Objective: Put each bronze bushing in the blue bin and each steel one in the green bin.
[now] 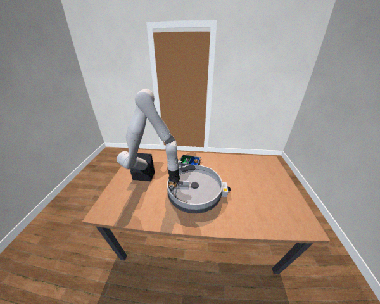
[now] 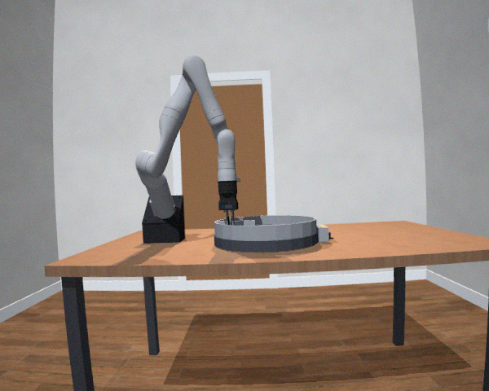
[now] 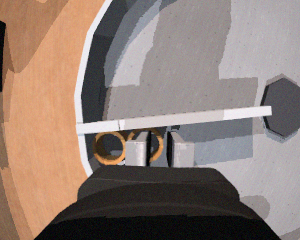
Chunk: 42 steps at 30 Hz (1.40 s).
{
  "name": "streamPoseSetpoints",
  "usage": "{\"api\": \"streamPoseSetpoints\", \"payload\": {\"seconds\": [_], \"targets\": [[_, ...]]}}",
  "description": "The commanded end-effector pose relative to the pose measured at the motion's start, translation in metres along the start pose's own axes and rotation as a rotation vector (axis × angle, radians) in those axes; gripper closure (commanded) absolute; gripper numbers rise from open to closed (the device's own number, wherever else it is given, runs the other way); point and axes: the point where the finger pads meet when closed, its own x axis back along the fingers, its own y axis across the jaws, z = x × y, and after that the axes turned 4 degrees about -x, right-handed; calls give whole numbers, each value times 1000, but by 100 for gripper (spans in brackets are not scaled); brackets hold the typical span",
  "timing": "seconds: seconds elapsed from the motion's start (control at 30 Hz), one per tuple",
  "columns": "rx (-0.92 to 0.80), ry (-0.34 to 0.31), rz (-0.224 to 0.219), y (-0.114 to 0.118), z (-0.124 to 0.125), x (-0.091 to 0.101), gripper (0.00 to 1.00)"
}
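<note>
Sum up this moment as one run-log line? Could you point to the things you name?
end effector (image 1: 174,183) (image 2: 229,221) (image 3: 158,143): part-open, lowered | two bronze bushings: one at fingers, one beside

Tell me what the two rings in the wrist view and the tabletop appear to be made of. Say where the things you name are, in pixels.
Left bushing (image 3: 97,149) and right bushing (image 3: 160,146): probably bronze, smooth with a slight sheen, judging by their orange-gold rims.

Tabletop (image 1: 259,196) (image 2: 384,239) (image 3: 45,110): looks like wood or a wood-look laminate, matt, from its warm brown colour and faint streaks; which one, I can't tell.
</note>
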Motion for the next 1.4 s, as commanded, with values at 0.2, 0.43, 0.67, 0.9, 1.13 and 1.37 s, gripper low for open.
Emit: {"api": "streamPoseSetpoints", "payload": {"seconds": [0.2, 0.43, 0.67, 0.9, 1.13, 1.37], "targets": [[-3, -3, 4, -1, -2, -7, 60], [-3, -3, 4, -1, -2, -13, 60], [-3, -3, 4, -1, -2, -15, 60], [-3, -3, 4, -1, -2, -22, 60], [-3, -3, 4, -1, -2, -22, 60], [-3, -3, 4, -1, -2, -22, 100]]}}
